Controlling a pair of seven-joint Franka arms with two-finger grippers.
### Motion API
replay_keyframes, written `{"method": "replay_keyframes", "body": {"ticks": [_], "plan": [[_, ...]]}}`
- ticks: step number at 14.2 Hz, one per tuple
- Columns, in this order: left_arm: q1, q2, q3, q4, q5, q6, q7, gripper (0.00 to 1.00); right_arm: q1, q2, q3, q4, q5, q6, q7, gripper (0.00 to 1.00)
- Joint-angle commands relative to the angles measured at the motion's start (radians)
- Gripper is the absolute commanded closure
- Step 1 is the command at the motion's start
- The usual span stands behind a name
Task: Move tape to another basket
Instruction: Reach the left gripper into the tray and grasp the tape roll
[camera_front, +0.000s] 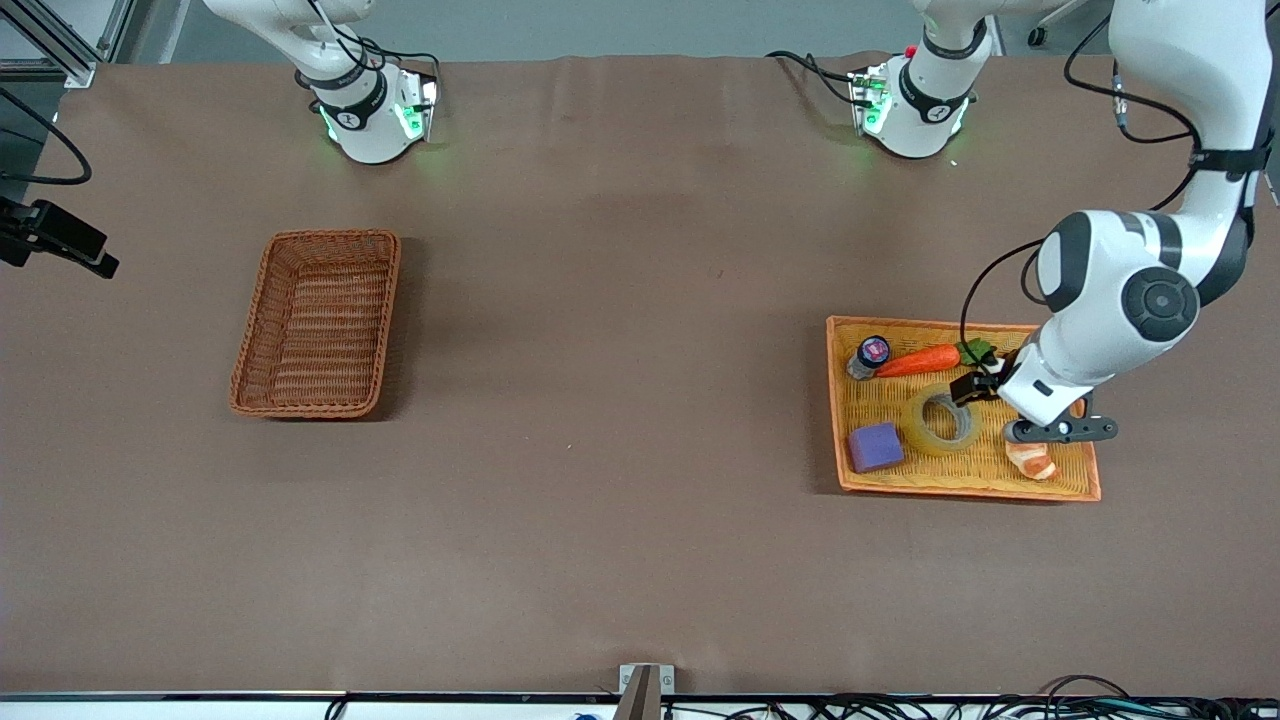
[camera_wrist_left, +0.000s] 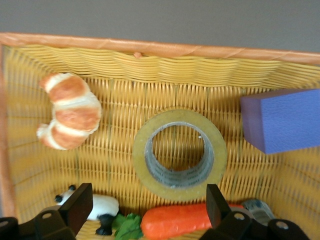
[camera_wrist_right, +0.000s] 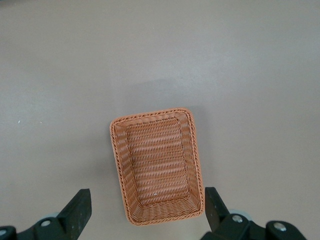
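The tape (camera_front: 925, 431) (camera_wrist_left: 176, 118), a yellowish ring with a grey core, lies flat in the yellow woven tray (camera_front: 960, 491) (camera_wrist_left: 150, 48) at the left arm's end of the table. My left gripper (camera_front: 980, 386) (camera_wrist_left: 148, 212) hangs open just above the tray, over the carrot beside the tape, with nothing between its fingers. The reddish-brown wicker basket (camera_front: 250, 330) (camera_wrist_right: 116, 165) stands empty at the right arm's end. My right gripper (camera_wrist_right: 146, 207) waits open high over that basket and shows at the left edge of the front view.
Sharing the tray with the tape are a croissant (camera_front: 1032, 461) (camera_wrist_left: 67, 111), a purple block (camera_front: 876, 446) (camera_wrist_left: 282, 120), a carrot (camera_front: 920, 361) (camera_wrist_left: 185, 220), a small purple-capped bottle (camera_front: 870, 355) and a panda toy (camera_wrist_left: 97, 207). Brown tabletop lies between tray and basket.
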Motion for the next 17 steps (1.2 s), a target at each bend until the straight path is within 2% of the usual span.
{"method": "replay_keyframes", "body": {"ticks": [1, 5, 7, 10, 14, 17], "plan": [[0.004, 0.048, -0.001, 0.002, 0.020, 0.053, -0.019, 0.00, -0.007, 0.006, -0.001, 0.014, 0.022, -0.010, -0.014, 0.00], [0.004, 0.106, 0.005, 0.005, 0.021, 0.080, -0.018, 0.01, -0.007, 0.006, -0.001, 0.014, 0.022, -0.010, -0.014, 0.00], [0.013, 0.126, 0.005, 0.006, 0.021, 0.087, -0.018, 0.04, -0.007, 0.008, -0.001, 0.014, 0.022, -0.010, -0.014, 0.00], [0.026, 0.157, 0.005, 0.019, 0.021, 0.096, -0.019, 0.17, -0.007, 0.008, -0.001, 0.014, 0.022, -0.010, -0.014, 0.00], [0.023, 0.166, 0.005, 0.020, 0.021, 0.103, -0.019, 0.71, -0.007, 0.008, -0.001, 0.013, 0.022, -0.010, -0.015, 0.00], [0.015, 0.128, 0.002, 0.041, 0.023, 0.084, -0.015, 0.98, -0.007, 0.008, -0.001, 0.014, 0.022, -0.010, -0.015, 0.00]]}}
